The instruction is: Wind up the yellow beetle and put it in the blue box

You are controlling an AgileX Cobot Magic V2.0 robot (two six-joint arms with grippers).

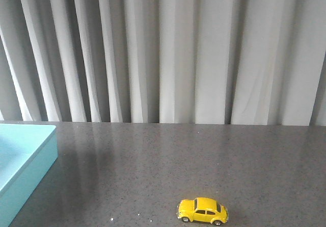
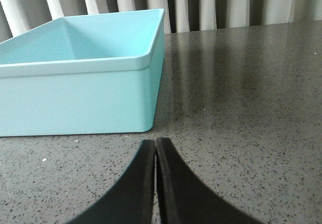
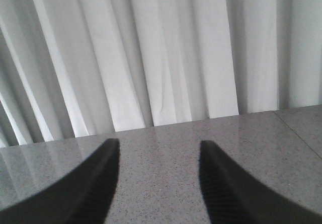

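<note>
Front view has the beetle (image 1: 202, 210) standing on its wheels at the near edge of the worktop (image 1: 204, 155), well apart from the box (image 1: 25, 160) at the left. Neither arm shows there. First step, as I judge it: grasp the beetle squarely across its sides so the wheels stay free for winding. Right gripper (image 3: 158, 156) hangs spread apart, aimed across bare worktop toward the curtain (image 3: 166, 48). Left gripper (image 2: 155, 148) is pressed together, low, near the box.
</note>
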